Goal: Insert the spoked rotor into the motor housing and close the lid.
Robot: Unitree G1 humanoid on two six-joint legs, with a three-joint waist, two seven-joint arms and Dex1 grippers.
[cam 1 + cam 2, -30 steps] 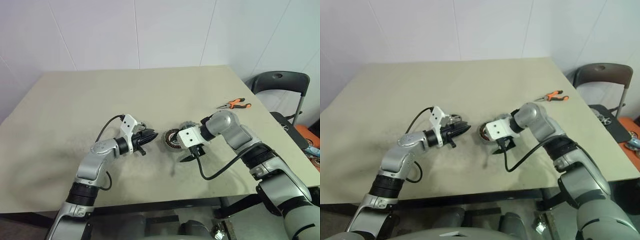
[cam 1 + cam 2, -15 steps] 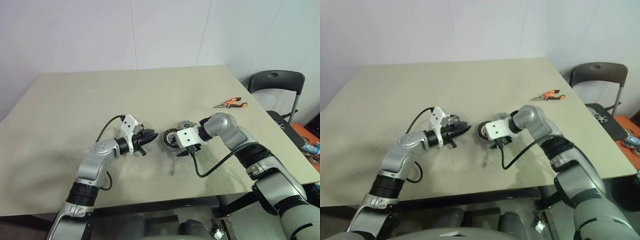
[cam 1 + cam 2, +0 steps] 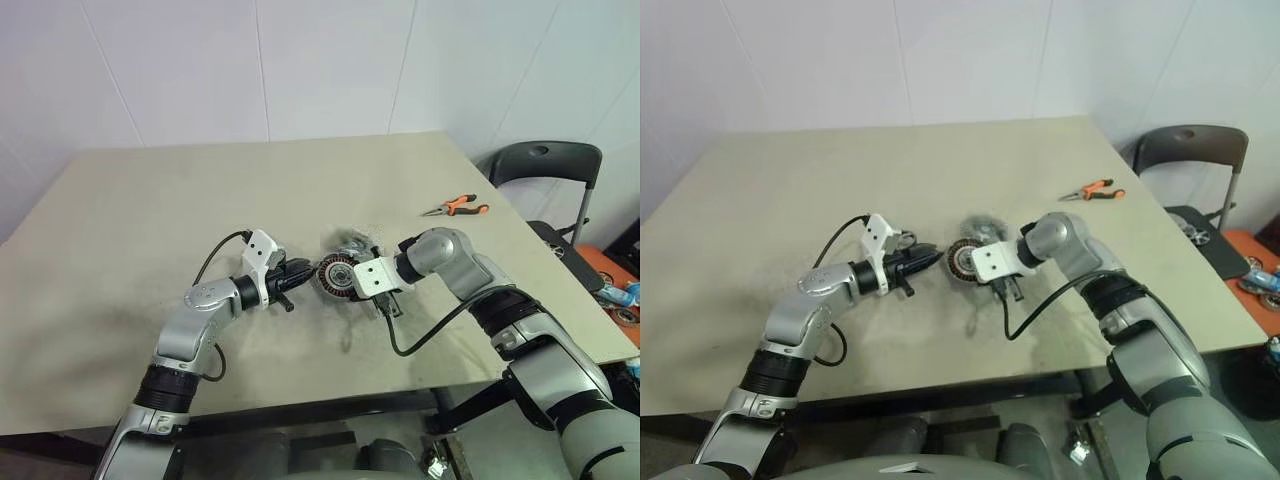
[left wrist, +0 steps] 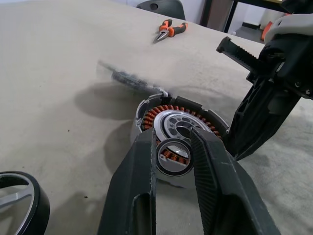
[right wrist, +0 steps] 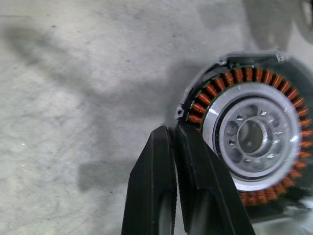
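A beige table (image 3: 150, 220) stands against a pale panelled wall (image 3: 200, 60). No writing is readable. My left gripper (image 4: 172, 156) pinches a small metal ring (image 4: 173, 156). The motor housing (image 3: 337, 275) sits mid-table, copper windings showing. My right gripper (image 5: 174, 147) has its fingers pressed together at the housing's rim. Orange pliers (image 3: 455, 207) and a dark chair (image 3: 545, 175) are at the right.

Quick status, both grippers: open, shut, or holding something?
Left gripper: shut on a small metal ring.
Right gripper: shut, holding nothing, fingertips at the motor housing rim.
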